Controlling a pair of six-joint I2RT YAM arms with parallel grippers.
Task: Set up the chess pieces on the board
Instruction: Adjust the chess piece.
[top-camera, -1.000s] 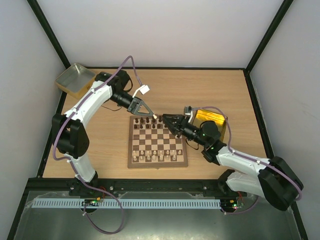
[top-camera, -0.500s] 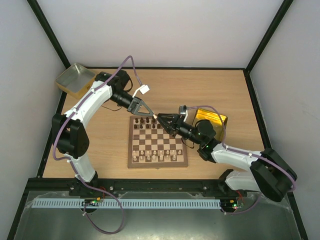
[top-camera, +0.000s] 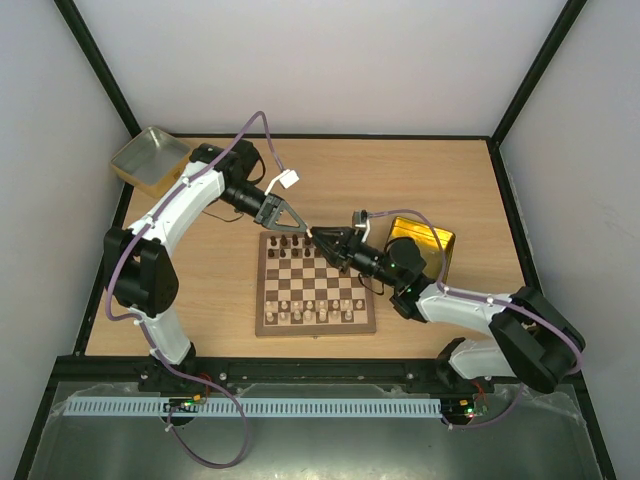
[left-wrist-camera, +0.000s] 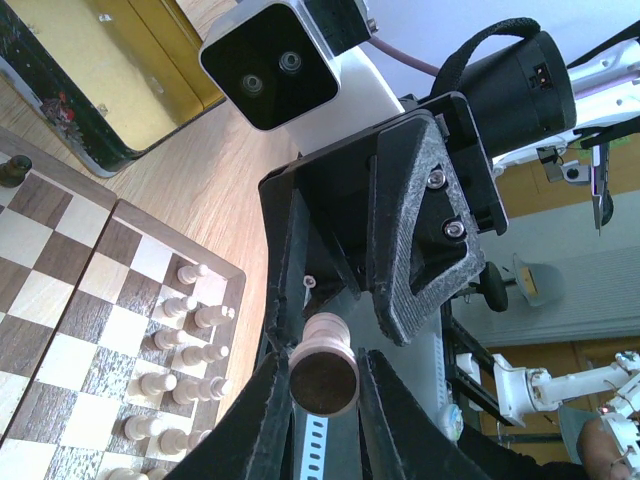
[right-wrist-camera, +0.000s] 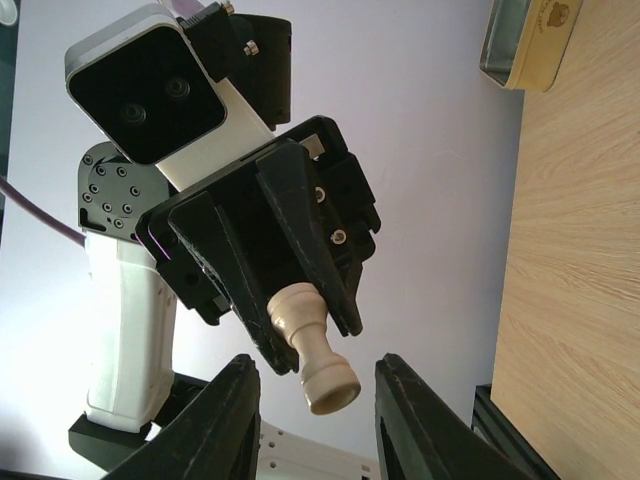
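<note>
The board (top-camera: 316, 283) lies mid-table, with dark chessmen along its far rows and cream-white chess pieces (top-camera: 310, 312) along its near rows. My left gripper (top-camera: 305, 230) is above the middle of the board's far edge, shut on one cream-white piece (left-wrist-camera: 323, 372), which it holds in the air. My right gripper (top-camera: 326, 238) is open and faces it tip to tip. In the right wrist view the held piece (right-wrist-camera: 312, 350) sticks out of the left gripper's fingers (right-wrist-camera: 300, 250). Its base sits between my open right fingers (right-wrist-camera: 238, 415) without touching them.
A gold tin (top-camera: 425, 242) stands just right of the board, behind the right arm. A second tin (top-camera: 150, 158) is at the table's far left corner. In the left wrist view, cream pieces (left-wrist-camera: 185, 320) line the board's edge.
My right gripper has moved left and forward to meet the left gripper's tip. The left arm and its held piece have not moved.
</note>
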